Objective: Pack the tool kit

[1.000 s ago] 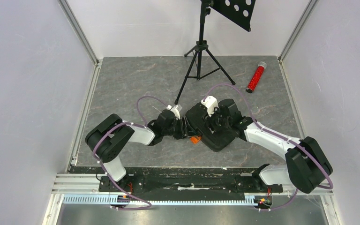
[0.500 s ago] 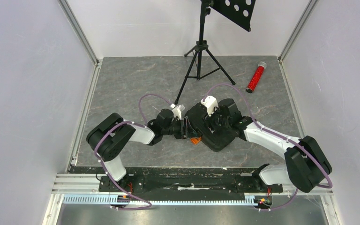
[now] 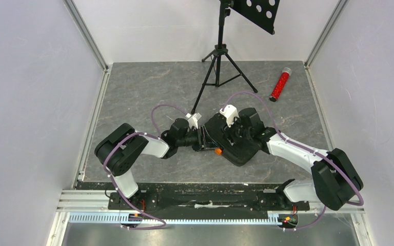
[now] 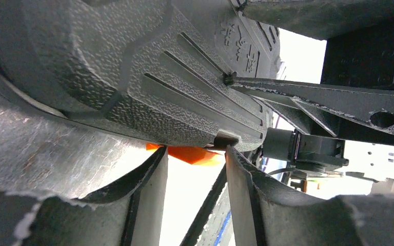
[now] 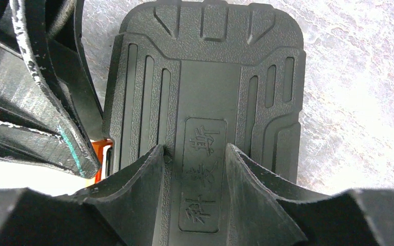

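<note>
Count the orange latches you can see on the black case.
1. The orange latch sits on the edge of the case, right beside the left end effector. More may be hidden beneath the right arm.

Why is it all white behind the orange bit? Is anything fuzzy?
Left wrist view: it is washed out to white behind the orange latch, and the near fingers look slightly soft. Right wrist view: the case lid is sharp; the table glares pale. Top view: even light, sharp.
</note>
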Controlling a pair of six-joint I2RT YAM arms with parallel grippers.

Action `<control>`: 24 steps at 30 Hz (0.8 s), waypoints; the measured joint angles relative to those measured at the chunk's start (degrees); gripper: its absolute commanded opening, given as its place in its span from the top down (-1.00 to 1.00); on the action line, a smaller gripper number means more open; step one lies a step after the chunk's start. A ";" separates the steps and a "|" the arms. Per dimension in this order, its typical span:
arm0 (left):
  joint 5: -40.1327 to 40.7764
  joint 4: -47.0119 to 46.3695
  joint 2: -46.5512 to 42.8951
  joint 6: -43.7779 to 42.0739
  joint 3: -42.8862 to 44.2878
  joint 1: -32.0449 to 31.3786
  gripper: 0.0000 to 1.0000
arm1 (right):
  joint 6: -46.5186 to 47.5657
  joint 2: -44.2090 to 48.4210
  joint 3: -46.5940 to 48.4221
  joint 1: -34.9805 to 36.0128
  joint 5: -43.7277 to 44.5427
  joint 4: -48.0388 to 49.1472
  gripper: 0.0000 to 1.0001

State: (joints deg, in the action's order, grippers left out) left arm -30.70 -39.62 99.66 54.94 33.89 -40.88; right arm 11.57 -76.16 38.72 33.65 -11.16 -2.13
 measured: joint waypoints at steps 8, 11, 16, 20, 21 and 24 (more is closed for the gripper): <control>-0.02 -0.76 0.76 5.29 0.00 -0.07 0.09 | -0.04 -0.20 0.00 0.00 0.07 0.55 -0.02; 0.22 -0.52 0.87 6.49 0.00 -0.13 0.10 | -0.07 -0.31 0.00 0.00 0.07 0.81 -0.04; 1.40 1.68 0.70 7.02 0.13 -0.52 0.12 | 0.11 0.24 -0.02 0.04 0.07 0.57 -0.34; 2.45 4.37 0.02 7.02 0.57 -1.01 0.13 | 0.61 2.99 -0.50 1.36 -1.20 -1.97 -0.96; 2.56 5.07 -0.09 6.99 0.87 -1.09 0.12 | 0.96 3.93 -0.61 1.86 -1.29 -2.71 -0.96; 2.60 6.67 -0.22 7.02 1.66 -1.16 0.13 | 1.84 7.15 -1.36 4.42 -0.87 -4.57 -0.96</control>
State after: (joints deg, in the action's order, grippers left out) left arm -28.10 -32.95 99.44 61.95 35.55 -42.04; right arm 13.41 -69.01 37.36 38.06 -12.03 -6.70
